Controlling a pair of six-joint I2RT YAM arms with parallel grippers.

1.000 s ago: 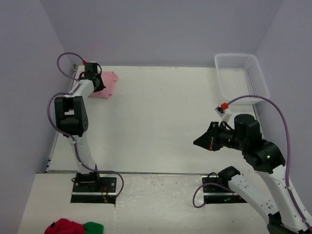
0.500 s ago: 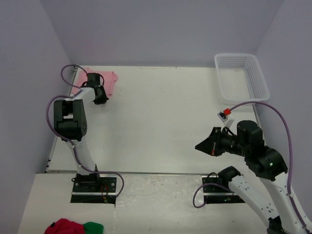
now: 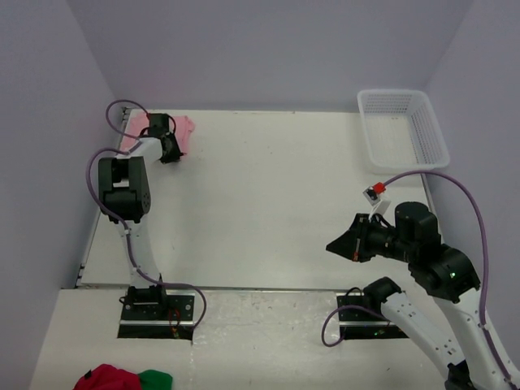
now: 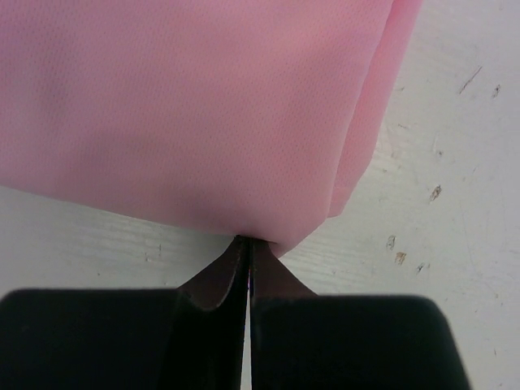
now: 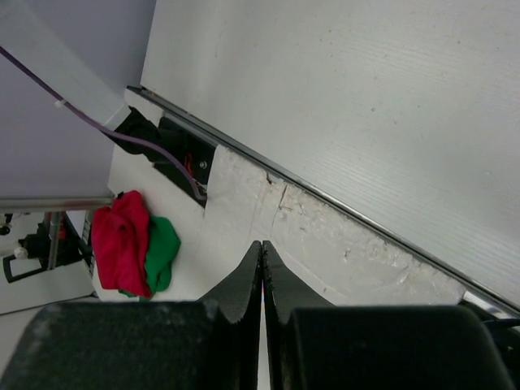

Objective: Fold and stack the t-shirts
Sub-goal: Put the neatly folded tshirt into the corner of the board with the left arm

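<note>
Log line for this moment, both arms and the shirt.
left gripper shut, tips at edge of folded pink t-shirt, far-left corner | right gripper shut, empty, hovering near right | white basket far right

Pink t-shirt (image 3: 183, 130) and left arm (image 3: 143, 149) still back-left.

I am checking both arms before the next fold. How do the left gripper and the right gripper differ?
The left gripper has its tips at the edge of the shirt; the right gripper touches nothing. The left gripper is at the far left corner of the table; the right gripper is over the near right side. Both are shut.
</note>
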